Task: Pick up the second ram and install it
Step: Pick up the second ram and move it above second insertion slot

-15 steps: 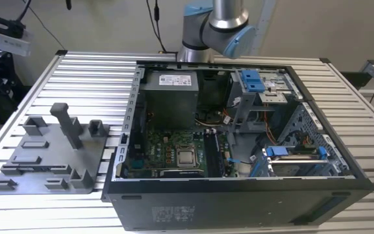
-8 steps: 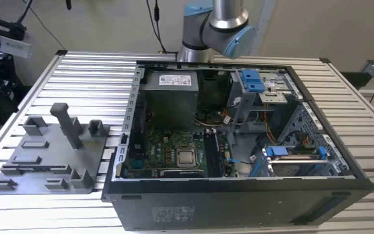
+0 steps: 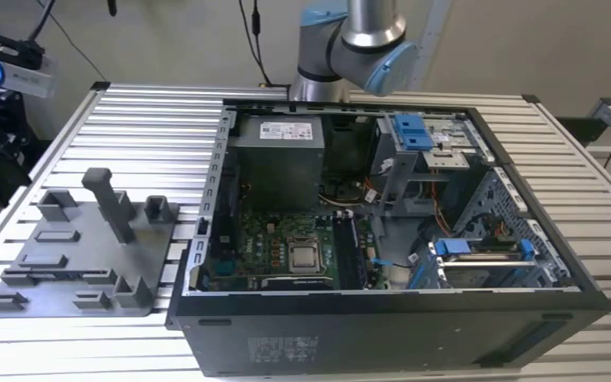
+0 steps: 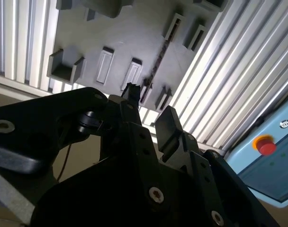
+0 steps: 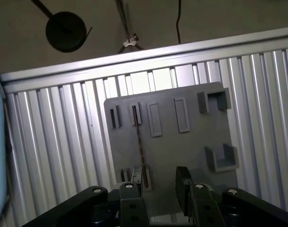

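The second ram (image 5: 139, 144) is a thin dark stick standing on edge in the slots of the grey tray (image 5: 191, 146). In the second wrist view the ram (image 4: 156, 66) runs across the tray (image 4: 120, 28) towards my gripper. My gripper (image 5: 156, 178) hangs above the tray's edge, open, with nothing between its black fingers (image 5: 182, 177). The ram's near end lies close to one finger (image 4: 131, 92) and off the middle of the gap; gripper (image 4: 150, 104) and ram are apart. In the exterior view the tray (image 3: 83, 247) sits on the table to the left of the open computer case (image 3: 391, 318).
The case holds a motherboard (image 3: 284, 251), a power supply (image 3: 276, 159) and blue-tabbed drive cages (image 3: 412, 131). The tray carries a tall post (image 3: 109, 203) and grey blocks. The slatted table (image 3: 136, 127) surrounds it. A red button (image 4: 266, 144) sits on a box beside the table.
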Action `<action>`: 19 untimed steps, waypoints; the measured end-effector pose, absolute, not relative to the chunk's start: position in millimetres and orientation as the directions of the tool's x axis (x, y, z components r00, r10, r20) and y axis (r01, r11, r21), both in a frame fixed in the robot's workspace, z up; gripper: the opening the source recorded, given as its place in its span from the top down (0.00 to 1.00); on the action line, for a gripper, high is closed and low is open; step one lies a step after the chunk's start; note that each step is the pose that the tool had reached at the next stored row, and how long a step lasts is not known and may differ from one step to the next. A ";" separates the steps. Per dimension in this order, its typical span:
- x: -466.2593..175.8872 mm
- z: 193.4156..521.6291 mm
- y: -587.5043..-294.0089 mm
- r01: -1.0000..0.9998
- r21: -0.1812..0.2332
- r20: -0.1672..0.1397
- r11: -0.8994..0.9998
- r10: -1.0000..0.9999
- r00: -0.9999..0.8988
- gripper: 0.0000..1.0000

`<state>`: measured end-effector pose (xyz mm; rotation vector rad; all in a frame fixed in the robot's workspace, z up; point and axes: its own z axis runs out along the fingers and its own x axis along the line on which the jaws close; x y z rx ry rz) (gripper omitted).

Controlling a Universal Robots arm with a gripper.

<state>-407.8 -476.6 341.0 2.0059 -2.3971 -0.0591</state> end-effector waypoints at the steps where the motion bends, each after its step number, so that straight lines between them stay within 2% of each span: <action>1: -407.8 340.5 -476.6 -0.984 0.039 -0.012 0.174 -0.984 -0.175 0.58; 19: -407.7 331.8 -476.6 -0.989 0.039 -0.011 0.142 -0.990 -0.143 0.58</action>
